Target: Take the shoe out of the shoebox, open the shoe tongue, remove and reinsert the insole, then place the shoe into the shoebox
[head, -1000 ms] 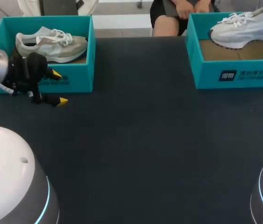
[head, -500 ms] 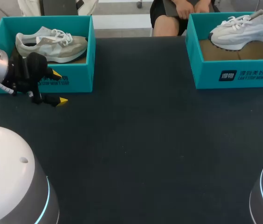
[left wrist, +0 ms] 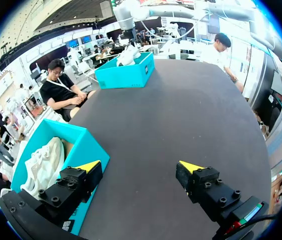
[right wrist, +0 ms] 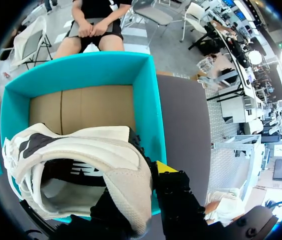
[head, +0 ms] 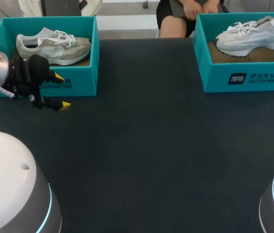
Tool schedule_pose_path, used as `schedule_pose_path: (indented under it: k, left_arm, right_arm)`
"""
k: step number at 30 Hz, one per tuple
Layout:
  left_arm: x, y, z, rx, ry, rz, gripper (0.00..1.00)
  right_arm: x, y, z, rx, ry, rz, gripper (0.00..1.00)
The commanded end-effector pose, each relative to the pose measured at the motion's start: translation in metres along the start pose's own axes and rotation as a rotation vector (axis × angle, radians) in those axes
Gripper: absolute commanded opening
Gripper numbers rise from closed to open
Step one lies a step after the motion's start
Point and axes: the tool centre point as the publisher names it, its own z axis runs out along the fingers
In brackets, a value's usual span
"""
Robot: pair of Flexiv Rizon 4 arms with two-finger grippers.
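A white and grey shoe [head: 253, 35] hangs above the right teal shoebox [head: 246, 77], its toe toward the middle of the table. My right gripper [right wrist: 141, 197] is shut on the shoe's heel [right wrist: 126, 185]; one yellow tip shows beside the heel and the other finger is hidden behind it. The open box [right wrist: 148, 105], with its brown cardboard floor, lies below the shoe. My left gripper [head: 62, 91] stands open and empty in front of the left shoebox [head: 81, 82]. From the left wrist, that gripper [left wrist: 140, 166] has the left box's wall [left wrist: 88, 150] beside one finger.
A beige shoe [head: 54, 46] lies in the left shoebox, also seen beside my left gripper as a pale shoe [left wrist: 43, 162]. The dark table [head: 151, 145] stretches between the two boxes.
The shoe in my right gripper has shifted left and a little lower over the right box, and its toe has dropped. The left arm has kept still.
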Motion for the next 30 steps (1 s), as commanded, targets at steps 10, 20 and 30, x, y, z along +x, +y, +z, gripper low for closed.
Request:
schedule_pose_path:
  k: [10, 20, 30]
  left_arm:
    - [0.000, 0.000, 0.000, -0.004, 0.000, 0.000, 1.00]
    - [0.000, 0.000, 0.000, -0.004, 0.000, 0.000, 1.00]
    - [0.000, 0.000, 0.000, -0.004, 0.000, 0.000, 1.00]
  right_arm:
    - [0.006, -0.019, 0.017, -0.020, -0.005, 0.011, 0.00]
    - [0.010, -0.033, 0.023, -0.010, -0.004, 0.034, 0.00]
    - [0.016, -0.051, 0.033, 0.000, 0.002, 0.049, 0.00]
